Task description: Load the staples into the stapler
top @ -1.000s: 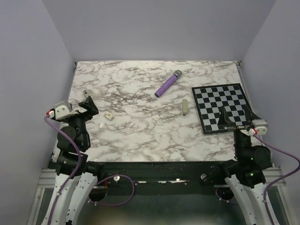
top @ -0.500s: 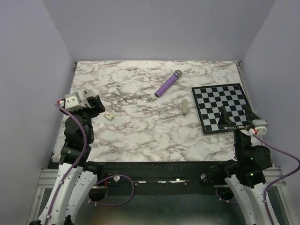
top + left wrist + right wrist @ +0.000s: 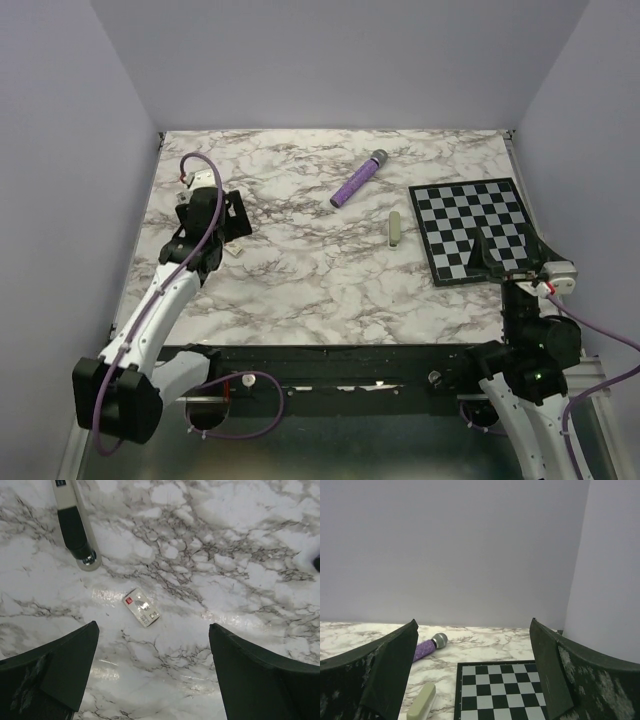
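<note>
The staples box (image 3: pixel 142 608), tiny and cream-white with a red mark, lies flat on the marble; the top view shows the staples box (image 3: pixel 233 252) just past my left arm's fingers. My left gripper (image 3: pixel 153 630) hovers over the marble just short of it, open and empty; the top view puts the left gripper (image 3: pixel 228 218) at the table's left. The stapler lies at the table's left, by the staples box. The right gripper (image 3: pixel 490 255) stands open and empty at the near right.
A purple microphone-like cylinder (image 3: pixel 358 178) with a grey tip lies behind a pale green block. A chessboard (image 3: pixel 475 230) covers the right side of the table, under the right gripper. The slim white-and-dark stapler with a metal tip (image 3: pixel 75 525) shows beyond the box.
My left arm has swung from the table's left edge out over the marble, and its open gripper now hangs by the staples box. The right arm has barely moved.
</note>
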Action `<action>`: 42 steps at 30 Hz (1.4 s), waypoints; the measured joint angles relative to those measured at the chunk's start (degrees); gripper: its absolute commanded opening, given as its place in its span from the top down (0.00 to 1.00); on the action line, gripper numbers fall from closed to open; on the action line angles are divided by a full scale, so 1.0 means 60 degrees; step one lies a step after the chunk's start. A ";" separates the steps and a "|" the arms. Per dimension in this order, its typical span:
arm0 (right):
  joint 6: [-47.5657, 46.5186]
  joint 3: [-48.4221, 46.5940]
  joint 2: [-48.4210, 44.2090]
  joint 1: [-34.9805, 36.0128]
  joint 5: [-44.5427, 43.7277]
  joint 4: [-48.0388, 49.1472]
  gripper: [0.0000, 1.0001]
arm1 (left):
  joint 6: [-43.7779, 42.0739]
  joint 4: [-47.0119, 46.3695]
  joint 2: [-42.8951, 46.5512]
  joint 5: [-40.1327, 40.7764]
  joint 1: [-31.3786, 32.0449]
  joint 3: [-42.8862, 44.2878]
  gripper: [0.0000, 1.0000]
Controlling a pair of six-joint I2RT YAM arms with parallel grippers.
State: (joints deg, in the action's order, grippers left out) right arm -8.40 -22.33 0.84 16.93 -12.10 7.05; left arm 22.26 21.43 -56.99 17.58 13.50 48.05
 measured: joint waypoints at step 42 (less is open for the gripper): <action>0.0331 0.0204 -0.0026 0.0000 0.0426 0.0040 0.00 | 0.5581 -0.0131 -0.6317 0.1453 -0.0408 0.0685 0.56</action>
State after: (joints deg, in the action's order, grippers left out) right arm -6.42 -21.10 0.69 16.93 -9.54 7.29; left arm 55.75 20.64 -94.89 26.30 11.05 52.16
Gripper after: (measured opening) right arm 0.998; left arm 0.501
